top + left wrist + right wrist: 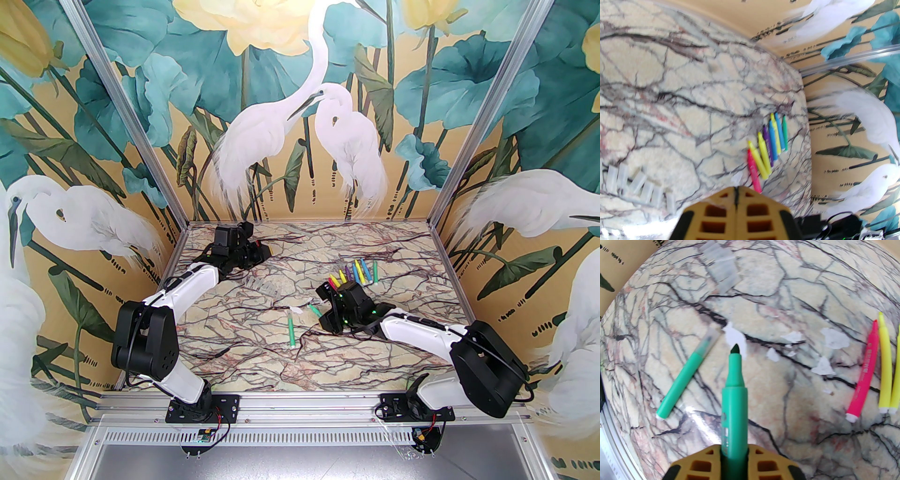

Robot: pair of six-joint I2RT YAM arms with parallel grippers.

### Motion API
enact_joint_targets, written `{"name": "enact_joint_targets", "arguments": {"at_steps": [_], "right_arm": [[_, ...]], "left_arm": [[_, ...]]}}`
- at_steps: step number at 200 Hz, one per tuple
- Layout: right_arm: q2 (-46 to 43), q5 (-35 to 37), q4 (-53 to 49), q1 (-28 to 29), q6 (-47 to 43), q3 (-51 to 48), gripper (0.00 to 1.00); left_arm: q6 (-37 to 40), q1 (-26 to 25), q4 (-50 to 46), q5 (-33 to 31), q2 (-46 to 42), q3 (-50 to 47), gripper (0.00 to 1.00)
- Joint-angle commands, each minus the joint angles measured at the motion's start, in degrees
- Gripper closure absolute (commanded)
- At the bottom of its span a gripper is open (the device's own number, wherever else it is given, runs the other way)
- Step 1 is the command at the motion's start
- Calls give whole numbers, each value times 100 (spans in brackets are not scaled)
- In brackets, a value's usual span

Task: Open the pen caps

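Observation:
My right gripper (734,449) is shut on an uncapped green pen (733,390) whose dark tip points away over the marble table; the same gripper (323,313) sits at mid-table. A second green pen (679,385) lies to its left, with a clear pen cap (709,339) still on its tip. Several loose pen caps (635,185) lie in a row at centre-left (258,285). Uncapped pens (354,273) in pink, yellow, purple, blue and green lie side by side further back. My left gripper (736,196) is shut and holds nothing, at the far left (265,251).
The marble tabletop (384,347) has white scuffed patches (834,338) near the held pen's tip. Painted walls close off the left, back and right sides. An aluminium rail (309,398) runs along the near edge by the arm bases.

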Motion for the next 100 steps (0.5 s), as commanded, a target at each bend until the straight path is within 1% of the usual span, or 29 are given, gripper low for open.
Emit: {"name": "enact_joint_targets", "arguments": {"at_steps": [1,28,62,100], "right_arm": [[84,383,92,-68,167,208,100],[114,709,107,-230,391,247,100],[350,1068,-29,-518,701,503,100],[747,1401,-203,-565,870,929,100]], "left_arm": [[462,-7,-519,7,87,-48,100],[567,-7,-599,-147,22,-187,100],[660,-7,-600,-158,68,-332,100],[705,-8,-557,-302,40,-544,100]]}}
